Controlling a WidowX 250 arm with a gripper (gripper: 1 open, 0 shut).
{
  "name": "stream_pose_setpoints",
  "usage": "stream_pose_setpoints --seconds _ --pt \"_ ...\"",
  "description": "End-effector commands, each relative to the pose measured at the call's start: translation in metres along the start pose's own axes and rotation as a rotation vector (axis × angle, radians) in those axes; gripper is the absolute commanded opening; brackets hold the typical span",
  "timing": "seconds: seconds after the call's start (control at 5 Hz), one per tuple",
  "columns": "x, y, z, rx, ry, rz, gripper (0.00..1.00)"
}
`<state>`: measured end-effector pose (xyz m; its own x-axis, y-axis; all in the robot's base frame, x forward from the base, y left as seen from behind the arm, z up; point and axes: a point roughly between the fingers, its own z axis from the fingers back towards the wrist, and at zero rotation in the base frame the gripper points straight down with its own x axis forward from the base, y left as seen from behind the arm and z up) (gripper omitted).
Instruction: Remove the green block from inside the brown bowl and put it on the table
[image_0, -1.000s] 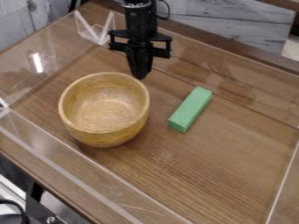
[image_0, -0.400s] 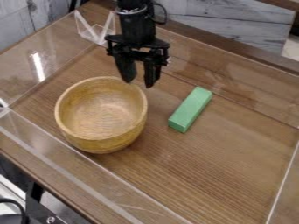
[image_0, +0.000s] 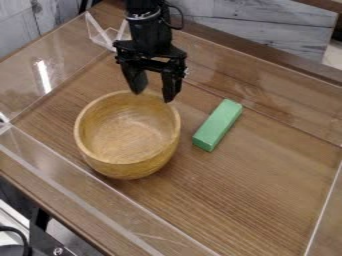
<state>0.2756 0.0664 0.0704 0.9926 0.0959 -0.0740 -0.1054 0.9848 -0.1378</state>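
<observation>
The green block (image_0: 218, 125) lies flat on the table (image_0: 254, 190), just right of the brown bowl (image_0: 127, 136) and outside it. The bowl's inside looks bare. My gripper (image_0: 152, 92) hangs pointing down over the bowl's far rim. It is open, with nothing between its two dark fingers (image_0: 170, 88). The block is a short way to the right of the gripper and nearer the camera.
Clear acrylic walls (image_0: 54, 185) run along the table's edges, near the bowl on the left and front. A white panelled wall (image_0: 267, 30) stands behind the table.
The gripper went from shut to open and drifted slightly left in the picture. The bowl slid a little toward the front right.
</observation>
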Motion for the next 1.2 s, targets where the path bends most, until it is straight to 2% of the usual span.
stream_pose_setpoints --seconds 0.0,0.4,1.0 --pt "-0.005 0.001 0.000 -0.004 -0.017 0.007 1.00" --pt "-0.010 -0.001 -0.010 -0.017 -0.019 0.005 1.00" --pt "-0.007 0.001 -0.030 -0.036 -0.029 0.005 1.00"
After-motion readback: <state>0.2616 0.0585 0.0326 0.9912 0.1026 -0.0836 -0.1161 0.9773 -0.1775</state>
